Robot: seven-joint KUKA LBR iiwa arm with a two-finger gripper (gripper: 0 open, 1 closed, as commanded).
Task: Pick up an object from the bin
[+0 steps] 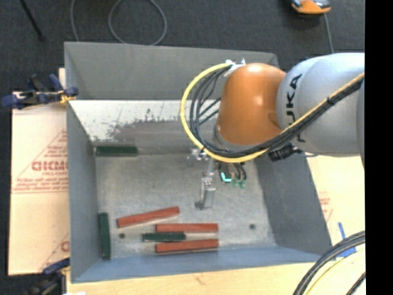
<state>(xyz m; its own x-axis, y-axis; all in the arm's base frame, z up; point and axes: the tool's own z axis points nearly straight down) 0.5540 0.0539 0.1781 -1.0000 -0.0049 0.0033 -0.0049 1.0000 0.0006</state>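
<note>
The claw (203,201) hangs low over the floor of the bin (81,183), near its middle. I cannot tell whether it is open or closed, and nothing shows in its grip.

The nearest things lie toward 6 and 8 o'clock from it. A tilted red stick (148,217) is at 8 o'clock and a level red stick (186,228) at 6 o'clock. Packed close below are a short green stick (163,237) and the lowest red stick (186,246). A far green stick (115,150) lies at 10 o'clock by the back wall, and an upright green stick (104,235) at 8 o'clock by the left wall.

The tilted red stick looks the best choice, as bare floor runs along most of both its long sides. The claw should turn to straddle its narrow width near the middle, then come straight down. The packed three leave little room and risk pinching two together.
</note>
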